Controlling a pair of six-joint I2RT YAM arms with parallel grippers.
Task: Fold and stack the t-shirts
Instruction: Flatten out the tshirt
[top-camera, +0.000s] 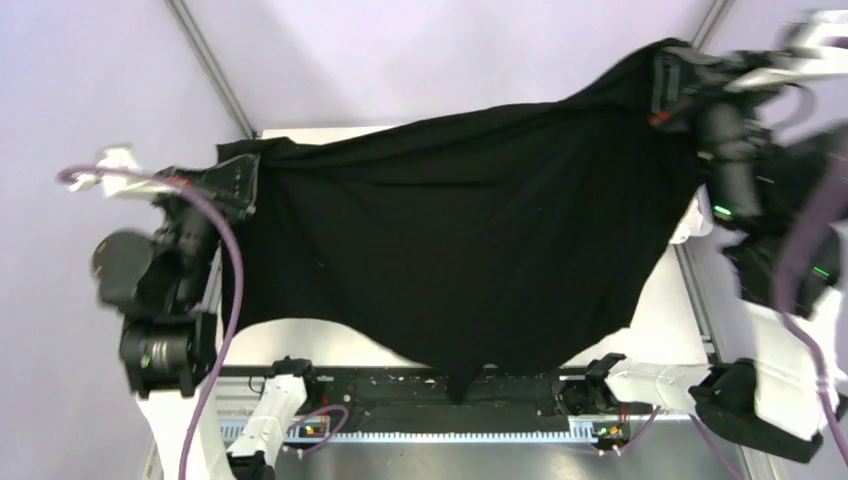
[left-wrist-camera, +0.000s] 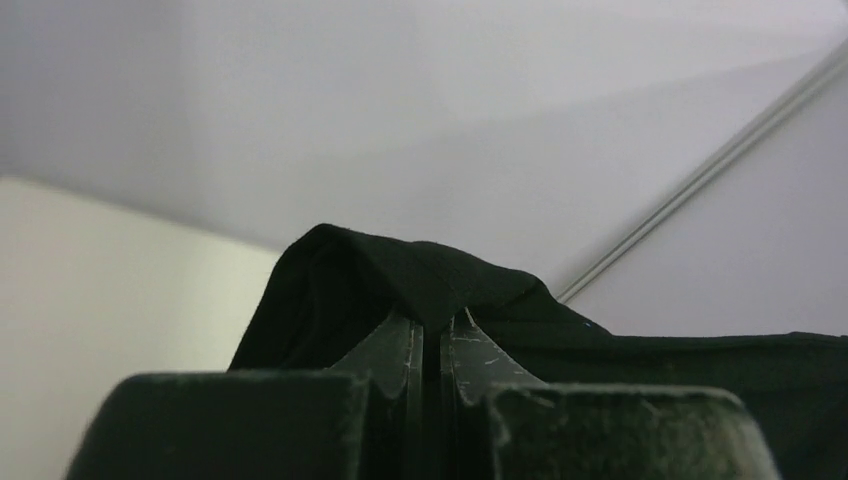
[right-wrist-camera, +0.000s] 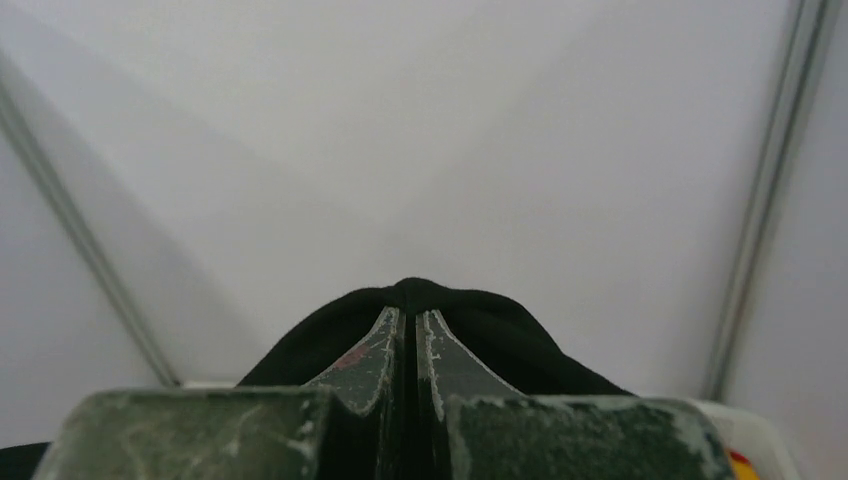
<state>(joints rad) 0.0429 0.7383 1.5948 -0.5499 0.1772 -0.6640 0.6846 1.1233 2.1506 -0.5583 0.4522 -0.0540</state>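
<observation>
Spreading, I judge, is why I hold the black t-shirt (top-camera: 470, 240) aloft over the worktop (top-camera: 668, 310), left jaws and right jaws each clamped shut on an opposite corner.

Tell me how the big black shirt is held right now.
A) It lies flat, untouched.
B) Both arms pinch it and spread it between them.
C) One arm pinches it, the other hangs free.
B: the left arm's fingers and the right arm's fingers are each shut on an edge of the black t-shirt, which hangs stretched between them.
</observation>
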